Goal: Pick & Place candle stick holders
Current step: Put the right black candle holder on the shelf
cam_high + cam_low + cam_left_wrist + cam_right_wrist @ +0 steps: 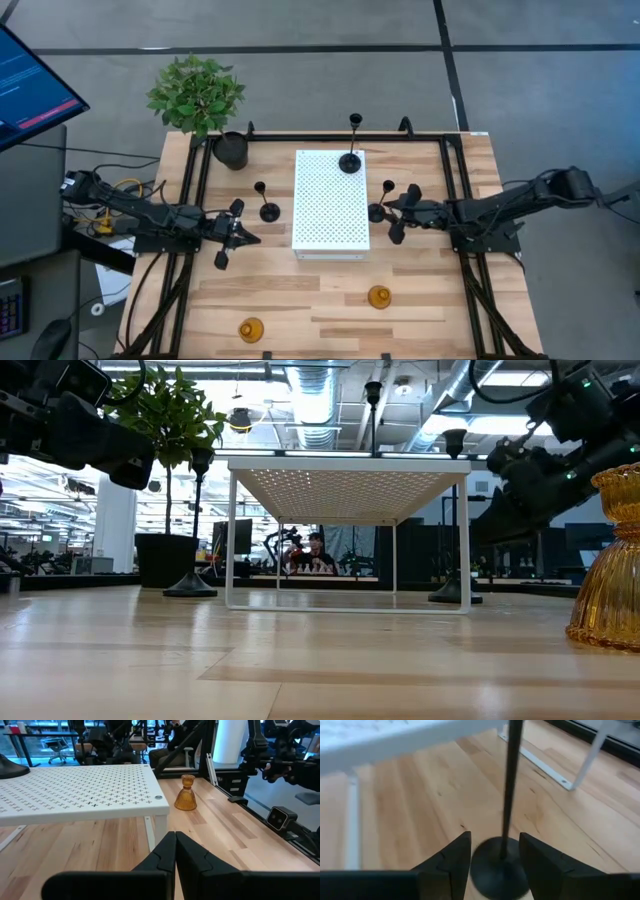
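High view shows the white perforated stand [331, 203] already carrying one black holder [350, 160]; the plant pot [231, 150] holds only green leaves. Right gripper [495, 855], fingers spread, straddles the thin stem of another black holder [502, 865] beside the stand; closing off-centre could topple it. Left gripper [175, 851] is pressed together, empty.

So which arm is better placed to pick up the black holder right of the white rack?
The right. Its claw is open with that black holder's stem between the fingers. The left claw is shut, across the white rack.
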Controlling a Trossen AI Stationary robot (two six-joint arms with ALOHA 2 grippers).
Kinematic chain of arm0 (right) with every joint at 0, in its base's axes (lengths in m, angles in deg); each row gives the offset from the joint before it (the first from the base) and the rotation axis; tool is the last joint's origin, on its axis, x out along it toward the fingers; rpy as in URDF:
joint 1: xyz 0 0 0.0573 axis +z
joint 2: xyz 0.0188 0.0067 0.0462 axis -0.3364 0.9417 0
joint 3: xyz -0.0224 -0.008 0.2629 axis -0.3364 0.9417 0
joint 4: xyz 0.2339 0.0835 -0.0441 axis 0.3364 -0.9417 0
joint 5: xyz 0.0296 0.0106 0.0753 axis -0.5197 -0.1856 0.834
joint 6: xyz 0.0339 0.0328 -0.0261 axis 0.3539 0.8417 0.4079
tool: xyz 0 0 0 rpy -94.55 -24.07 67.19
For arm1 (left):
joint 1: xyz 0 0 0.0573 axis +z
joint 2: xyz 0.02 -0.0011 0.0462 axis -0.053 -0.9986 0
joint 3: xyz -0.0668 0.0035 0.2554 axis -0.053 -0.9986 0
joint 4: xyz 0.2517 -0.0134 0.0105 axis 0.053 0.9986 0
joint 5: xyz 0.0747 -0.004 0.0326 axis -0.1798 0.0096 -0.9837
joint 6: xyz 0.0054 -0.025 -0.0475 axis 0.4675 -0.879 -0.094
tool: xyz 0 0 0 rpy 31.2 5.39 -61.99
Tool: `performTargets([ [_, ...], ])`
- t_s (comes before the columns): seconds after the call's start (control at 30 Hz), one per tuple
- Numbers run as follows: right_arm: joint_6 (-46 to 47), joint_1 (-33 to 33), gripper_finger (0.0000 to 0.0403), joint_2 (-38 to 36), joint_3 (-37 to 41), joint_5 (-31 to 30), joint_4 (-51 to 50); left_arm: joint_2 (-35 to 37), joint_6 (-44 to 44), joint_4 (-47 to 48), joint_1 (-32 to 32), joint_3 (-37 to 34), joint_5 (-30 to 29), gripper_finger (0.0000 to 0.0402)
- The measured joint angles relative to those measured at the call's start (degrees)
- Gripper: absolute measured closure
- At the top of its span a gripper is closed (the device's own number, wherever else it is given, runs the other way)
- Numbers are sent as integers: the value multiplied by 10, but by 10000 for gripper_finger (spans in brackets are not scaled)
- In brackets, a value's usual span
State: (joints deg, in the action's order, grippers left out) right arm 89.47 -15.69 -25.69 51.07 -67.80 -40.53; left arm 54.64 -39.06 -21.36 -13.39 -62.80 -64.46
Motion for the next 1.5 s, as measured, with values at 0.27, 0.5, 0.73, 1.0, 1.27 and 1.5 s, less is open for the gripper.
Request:
performTargets([
  [0.27,0,0,264,52,0,-13,70,0,0,0,0,0,0,392],
  [0.5,0,0,280,81,0,-42,96,0,0,0,0,0,0,392],
  [0.73,0,0,324,88,0,-47,123,0,0,0,0,0,0,392],
  [1.0,-11,0,391,88,0,-49,126,0,0,0,0,0,0,392],
  [1.27,-10,0,398,74,-1,-47,102,0,-30,0,0,0,0,392],
  [1.5,5,1,400,6,-20,-53,0,0,-56,-4,0,0,0,392],
])
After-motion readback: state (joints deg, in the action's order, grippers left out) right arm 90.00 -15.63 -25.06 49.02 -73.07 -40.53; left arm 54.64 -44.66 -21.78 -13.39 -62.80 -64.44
